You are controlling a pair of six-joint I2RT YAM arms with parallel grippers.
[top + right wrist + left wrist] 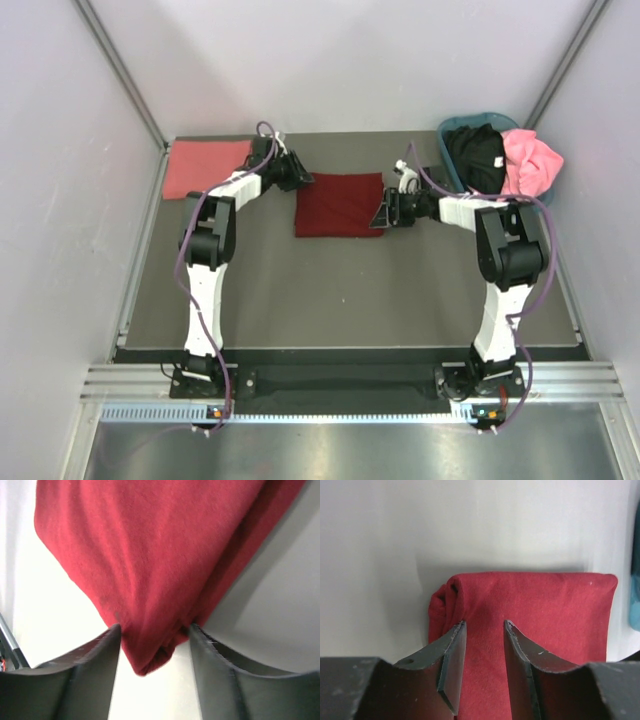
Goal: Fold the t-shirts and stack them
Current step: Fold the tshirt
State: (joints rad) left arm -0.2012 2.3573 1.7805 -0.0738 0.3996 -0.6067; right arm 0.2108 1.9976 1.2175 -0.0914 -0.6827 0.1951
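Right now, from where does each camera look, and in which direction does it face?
Top external: above and behind the arms, facing down on the table; both arms show, left gripper and right gripper at the maroon t-shirt.
Left wrist: on the left arm, facing along its fingers onto the shirt's folded edge.
Right wrist: on the right arm, facing along its fingers at one shirt corner.
Shared: all three see that shirt.

A teal-blue plastic basket (462, 122) sits at the upper right of the overhead view, at the far right corner of the dark grey surface (350, 290). A sliver of it shows at the right edge of the left wrist view (635, 607). White walls (60, 200) close in three sides, and a silver rail (340, 385) crosses the bottom.
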